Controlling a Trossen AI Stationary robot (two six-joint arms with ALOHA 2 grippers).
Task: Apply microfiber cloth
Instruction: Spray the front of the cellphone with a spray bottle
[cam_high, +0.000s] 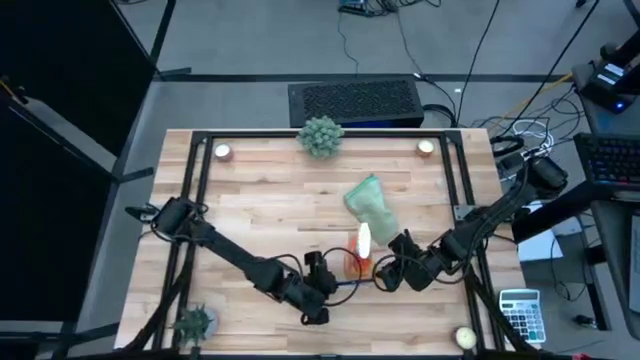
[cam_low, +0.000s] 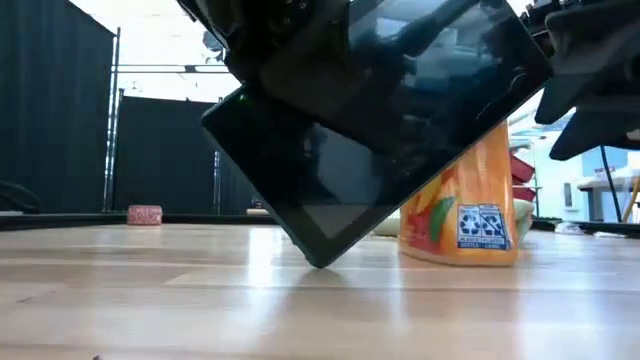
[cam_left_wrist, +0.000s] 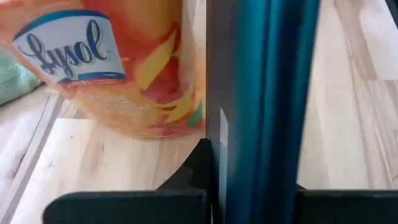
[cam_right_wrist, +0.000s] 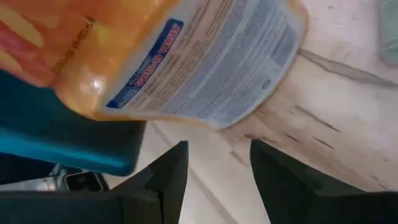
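Wooden worktop (cam_high: 260, 210): left tool (cam_high: 318, 283) pinching tilted tablet (cam_low: 370, 120); right tool (cam_right_wrist: 214, 165) spread beside spray bottle (cam_low: 462, 205); cloth (cam_high: 371, 205) lying beyond

Both dark arms reach in low toward the near middle of the table, their 2 wrists close together. The left arm stretches from the left edge, elbow bent, and its pincer (cam_high: 318, 285) is clamped on a thin dark slab held on edge between its fingers (cam_left_wrist: 124, 208). The right arm angles in from the right edge, and its pincer (cam_right_wrist: 217, 171) hangs with its 2 fingers (cam_right_wrist: 283, 180) spread apart, gripping nothing.
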